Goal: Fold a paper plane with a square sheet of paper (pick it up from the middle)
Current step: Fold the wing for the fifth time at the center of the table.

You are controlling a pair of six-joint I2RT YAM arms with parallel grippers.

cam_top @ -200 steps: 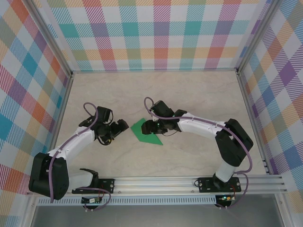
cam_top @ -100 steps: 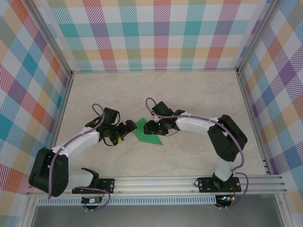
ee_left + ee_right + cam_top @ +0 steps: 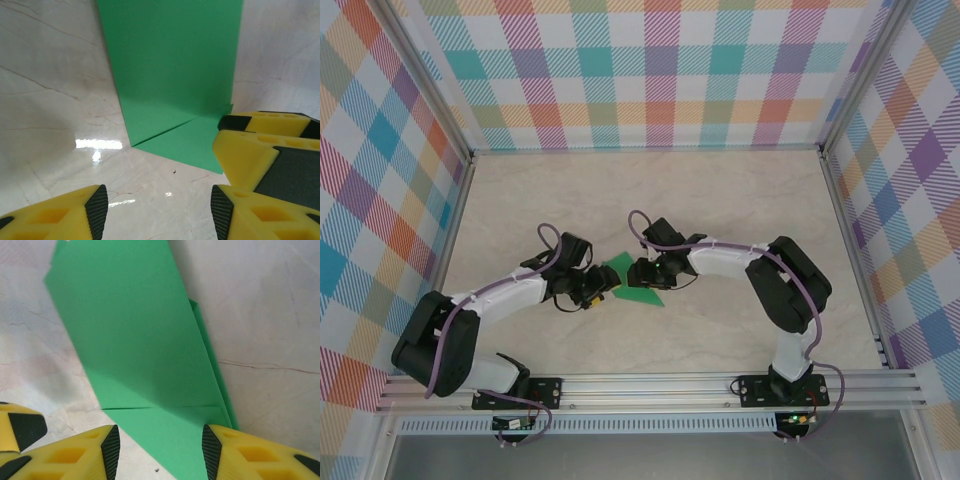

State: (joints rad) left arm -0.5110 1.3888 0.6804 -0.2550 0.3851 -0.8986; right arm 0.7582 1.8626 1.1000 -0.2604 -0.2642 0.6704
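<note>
The green sheet of paper (image 3: 628, 285) lies flat on the table, folded into a long pointed shape with a crease across it (image 3: 172, 75) (image 3: 135, 340). My left gripper (image 3: 601, 286) sits at the paper's left tip, open, with bare table between its fingers (image 3: 157, 212). From the right, my right gripper (image 3: 638, 273) is low over the paper, its jaws apart and straddling the folded end (image 3: 160, 450); the paper lies beneath them. The two grippers nearly touch: the right one's yellow fingers (image 3: 250, 150) show in the left wrist view.
The marble-look table (image 3: 720, 200) is walled by plaid panels (image 3: 650, 70) at the back and sides. An aluminium rail (image 3: 670, 385) runs along the near edge by both arm bases.
My left arm has moved right up to the paper's tip and its jaws have narrowed. The right gripper's jaws have narrowed a little over the paper.
</note>
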